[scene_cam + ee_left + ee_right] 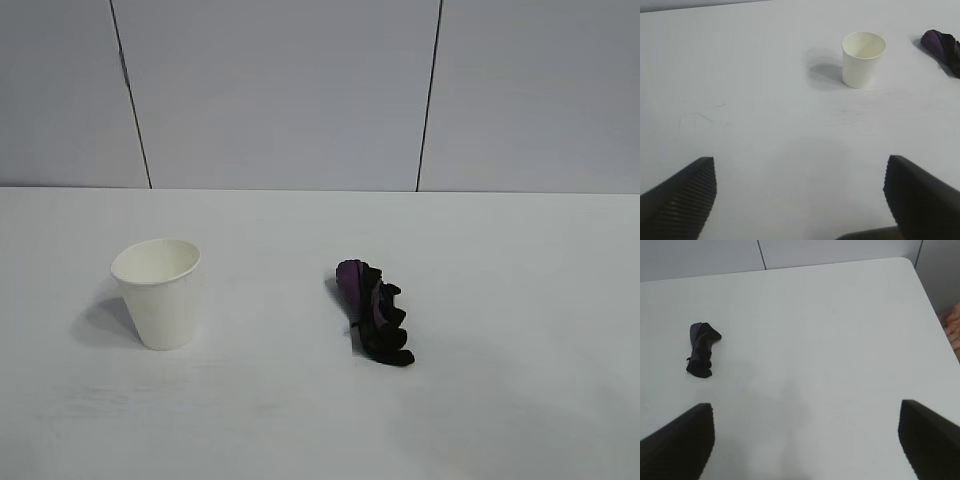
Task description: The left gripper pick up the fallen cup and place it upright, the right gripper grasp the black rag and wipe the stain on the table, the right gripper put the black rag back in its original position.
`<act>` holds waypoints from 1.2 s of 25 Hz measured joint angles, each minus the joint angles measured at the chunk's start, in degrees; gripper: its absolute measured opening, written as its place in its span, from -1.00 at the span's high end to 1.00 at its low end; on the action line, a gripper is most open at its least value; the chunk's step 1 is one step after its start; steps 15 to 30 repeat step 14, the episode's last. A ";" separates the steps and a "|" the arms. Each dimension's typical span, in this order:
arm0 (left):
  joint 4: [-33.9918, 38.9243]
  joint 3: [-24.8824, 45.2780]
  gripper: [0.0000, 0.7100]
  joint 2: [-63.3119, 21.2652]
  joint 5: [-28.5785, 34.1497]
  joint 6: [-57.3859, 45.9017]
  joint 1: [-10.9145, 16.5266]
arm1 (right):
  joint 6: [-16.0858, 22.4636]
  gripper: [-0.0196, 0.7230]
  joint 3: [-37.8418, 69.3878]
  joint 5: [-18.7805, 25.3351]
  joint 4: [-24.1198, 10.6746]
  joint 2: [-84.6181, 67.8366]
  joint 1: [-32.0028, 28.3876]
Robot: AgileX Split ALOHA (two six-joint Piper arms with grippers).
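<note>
Cup (158,292) upright, empty, on table (500,250); both claws wide, holding nothing.

My right gripper (805,440) hangs spread wide over the bare table (840,340); I see the black rag (702,349) lying well apart from it.

Exterior cam faces the wall, slightly elevated; both wrist cams look forward-down past spread fingers, sharing the black rag (374,314).

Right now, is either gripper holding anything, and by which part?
Nothing held: left gripper and right gripper are open, away from cup and black rag.
</note>
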 joint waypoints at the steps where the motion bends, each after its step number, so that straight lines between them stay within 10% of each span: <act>1: 0.00 0.00 -0.85 0.00 0.00 0.00 0.00 | -0.06 -0.92 0.40 0.15 0.00 0.00 0.07; 30: 0.00 0.00 -0.85 0.00 0.00 0.00 0.00 | -0.11 -0.92 0.45 0.02 0.01 0.00 0.12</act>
